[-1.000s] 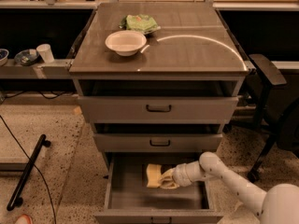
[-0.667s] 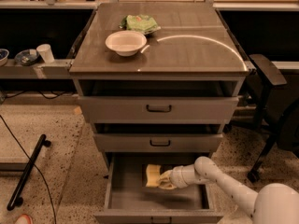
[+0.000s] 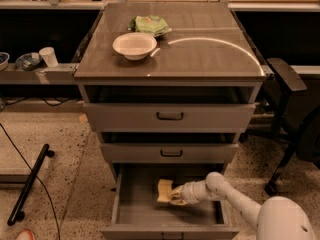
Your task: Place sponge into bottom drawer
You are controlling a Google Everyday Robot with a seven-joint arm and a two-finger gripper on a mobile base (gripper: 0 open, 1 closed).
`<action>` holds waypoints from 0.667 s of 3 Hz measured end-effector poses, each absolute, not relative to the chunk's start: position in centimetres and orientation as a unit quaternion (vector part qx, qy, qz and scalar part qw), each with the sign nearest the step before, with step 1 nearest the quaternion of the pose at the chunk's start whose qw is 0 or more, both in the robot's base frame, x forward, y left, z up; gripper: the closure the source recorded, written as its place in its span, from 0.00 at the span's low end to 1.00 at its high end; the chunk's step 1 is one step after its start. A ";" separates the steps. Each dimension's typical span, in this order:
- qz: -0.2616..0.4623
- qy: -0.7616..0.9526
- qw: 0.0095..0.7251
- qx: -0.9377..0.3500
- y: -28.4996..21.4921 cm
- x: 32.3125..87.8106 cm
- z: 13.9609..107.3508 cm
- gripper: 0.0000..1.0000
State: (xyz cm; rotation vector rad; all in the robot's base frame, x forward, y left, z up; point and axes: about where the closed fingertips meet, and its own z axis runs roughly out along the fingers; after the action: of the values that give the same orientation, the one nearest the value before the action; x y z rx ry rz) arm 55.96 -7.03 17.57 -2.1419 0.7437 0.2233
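The bottom drawer [image 3: 132,211] of the grey cabinet is pulled open and shows its plain grey floor. The pale yellow sponge [image 3: 163,190] is inside it, near the middle, low over the floor. My gripper [image 3: 175,194] reaches in from the lower right and is opening at the sponge's right end. I cannot tell whether the sponge rests on the floor or hangs just above it.
Two upper drawers [image 3: 170,116] with black handles are slightly open. On the cabinet top [image 3: 210,54] stand a white bowl [image 3: 134,45] and a green wrinkly bag [image 3: 149,24]. A black chair [image 3: 292,114] is at the right, a black bar [image 3: 30,181] lies on the floor at the left.
The gripper and sponge have shifted slightly left and lower inside the bottom drawer. The drawers and the items on top have not moved.
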 end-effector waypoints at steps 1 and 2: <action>0.088 0.300 0.418 -0.853 -7.2 56.2 17.2 0.37; 0.088 0.300 0.418 -0.853 -7.2 56.2 17.2 0.16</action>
State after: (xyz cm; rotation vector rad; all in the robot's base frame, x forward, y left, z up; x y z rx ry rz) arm 56.22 -7.19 17.22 -2.1407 0.7517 0.2210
